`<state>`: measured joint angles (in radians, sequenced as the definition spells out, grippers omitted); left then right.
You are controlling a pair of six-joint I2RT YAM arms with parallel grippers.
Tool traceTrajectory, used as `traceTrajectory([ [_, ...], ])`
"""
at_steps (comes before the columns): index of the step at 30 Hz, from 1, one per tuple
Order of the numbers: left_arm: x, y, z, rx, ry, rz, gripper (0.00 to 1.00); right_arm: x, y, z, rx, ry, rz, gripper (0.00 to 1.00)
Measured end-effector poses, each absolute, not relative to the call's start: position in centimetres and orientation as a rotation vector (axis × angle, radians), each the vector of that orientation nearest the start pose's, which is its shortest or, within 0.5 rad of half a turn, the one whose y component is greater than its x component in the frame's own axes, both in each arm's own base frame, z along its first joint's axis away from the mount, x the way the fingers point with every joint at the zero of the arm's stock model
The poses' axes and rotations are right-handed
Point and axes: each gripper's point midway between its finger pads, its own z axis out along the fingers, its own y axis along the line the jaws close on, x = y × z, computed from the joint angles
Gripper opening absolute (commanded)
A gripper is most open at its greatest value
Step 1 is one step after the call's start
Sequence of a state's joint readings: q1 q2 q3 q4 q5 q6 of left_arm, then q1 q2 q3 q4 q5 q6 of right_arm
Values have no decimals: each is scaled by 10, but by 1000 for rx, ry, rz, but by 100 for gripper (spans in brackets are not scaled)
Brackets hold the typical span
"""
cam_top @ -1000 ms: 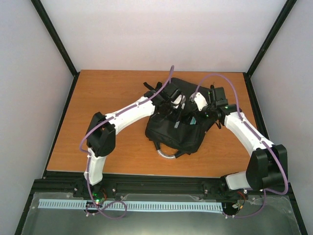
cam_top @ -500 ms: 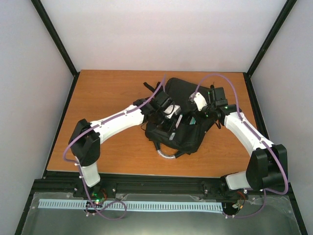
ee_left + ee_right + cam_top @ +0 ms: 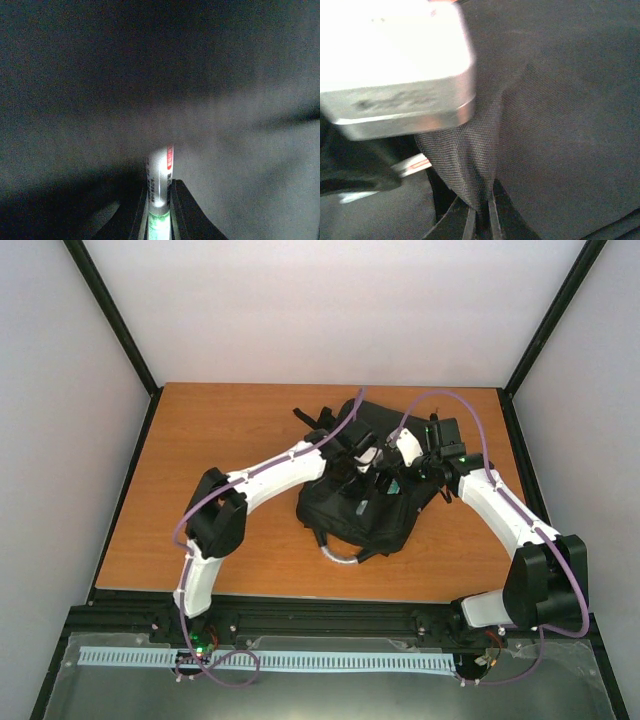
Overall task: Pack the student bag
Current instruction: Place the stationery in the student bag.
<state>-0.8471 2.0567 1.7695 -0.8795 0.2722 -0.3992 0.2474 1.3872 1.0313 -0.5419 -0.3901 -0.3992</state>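
Observation:
The student bag (image 3: 352, 512), a black fabric backpack, lies mid-table with its grey handle loop (image 3: 340, 558) toward the near edge. My left gripper (image 3: 362, 468) reaches into its opening. In the left wrist view the left gripper (image 3: 159, 186) is shut on a white marker (image 3: 160, 167) with a red label and a green section, with dark bag lining all round. My right gripper (image 3: 398, 458) is at the bag's right side. There the right gripper (image 3: 481, 212) is shut on a pinched fold of the bag's fabric (image 3: 470, 150), holding it up. The marker (image 3: 414, 165) shows beside that fold.
The orange-brown tabletop (image 3: 220, 440) is bounded by black frame posts and pale walls. The bag's black straps (image 3: 305, 418) trail toward the far side. The left gripper's white body (image 3: 395, 60) fills the upper left of the right wrist view, close to the held fold.
The left arm pulled back toward the near left, then swung forward again. Its gripper now sits a little lower in the bag's opening. The right arm has not moved.

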Motion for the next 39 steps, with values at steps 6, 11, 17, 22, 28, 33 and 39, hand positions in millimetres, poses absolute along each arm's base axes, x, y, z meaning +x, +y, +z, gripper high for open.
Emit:
traceTrajectory([
  [6,332,-405,123,644,2744,-519,26,340,154,162,-927,2231,418,3],
  [11,338,-402,124,606,2743,-467,45,342,156,164,-927,2220,418,3],
  [17,323,-382,129,581,2744,-448,43,342,157,163,-930,2221,426,3],
  [22,298,-361,160,553,2702,-519,21,342,157,162,-931,2224,428,3],
  [28,279,-353,157,529,2702,-609,1,342,157,162,-931,2224,428,3],
  [33,279,-360,126,541,2754,-611,1,342,157,162,-931,2224,428,3],
  [39,285,-375,105,557,2779,-636,1,341,157,162,-932,2224,429,3],
])
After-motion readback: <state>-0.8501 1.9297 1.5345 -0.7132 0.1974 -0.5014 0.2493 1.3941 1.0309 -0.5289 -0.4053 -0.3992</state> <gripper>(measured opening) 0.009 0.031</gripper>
